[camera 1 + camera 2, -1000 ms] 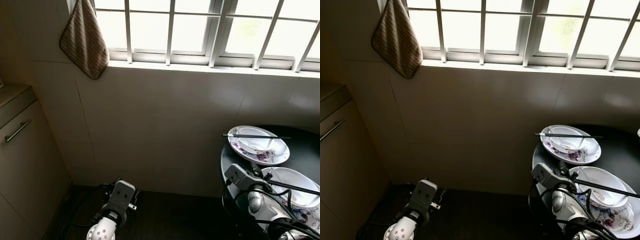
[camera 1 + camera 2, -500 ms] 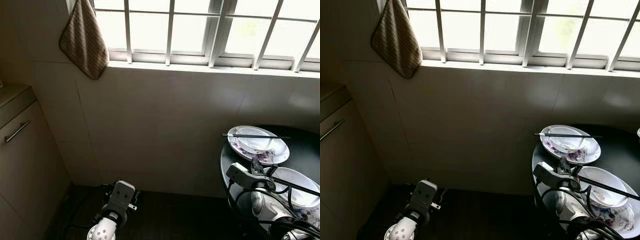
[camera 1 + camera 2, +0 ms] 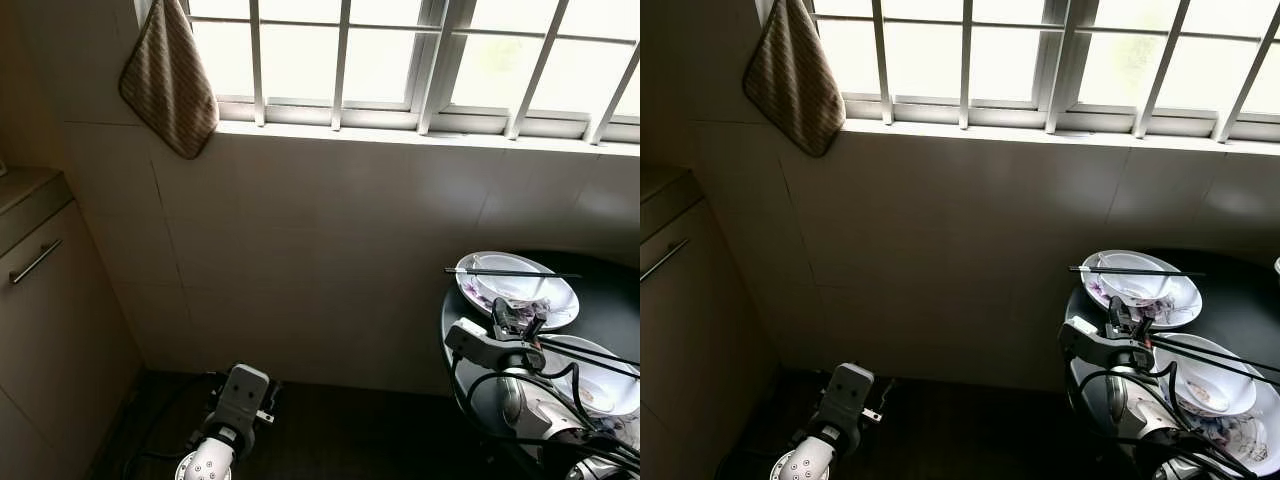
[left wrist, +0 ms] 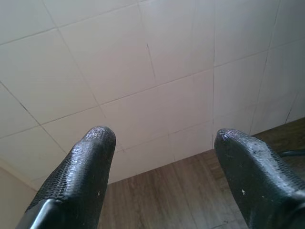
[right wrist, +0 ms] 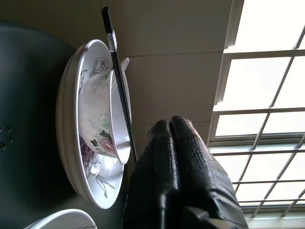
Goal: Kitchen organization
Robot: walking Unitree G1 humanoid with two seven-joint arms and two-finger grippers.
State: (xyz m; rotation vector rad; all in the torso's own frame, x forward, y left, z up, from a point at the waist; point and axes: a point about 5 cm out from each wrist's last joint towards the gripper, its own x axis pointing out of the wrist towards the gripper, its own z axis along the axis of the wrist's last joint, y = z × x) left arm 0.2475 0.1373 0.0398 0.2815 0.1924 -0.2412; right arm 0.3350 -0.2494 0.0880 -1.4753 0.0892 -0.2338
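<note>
R fingers [image 5: 174, 143] pressed together, holding black chopsticks, beside plate [image 5: 71, 157] w/ bowl (L fingers [image 4: 90, 157] wide apart)

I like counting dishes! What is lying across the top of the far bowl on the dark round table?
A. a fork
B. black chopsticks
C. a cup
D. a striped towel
B: thin black chopsticks rest flat across the far bowl, which sits on a flowered plate.

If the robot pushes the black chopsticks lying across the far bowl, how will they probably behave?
The thin black chopsticks only rest on the rim of the white flowered bowl, so they would probably roll or slide off. They look stiff and light. The right tool, shut, is near them.
</note>
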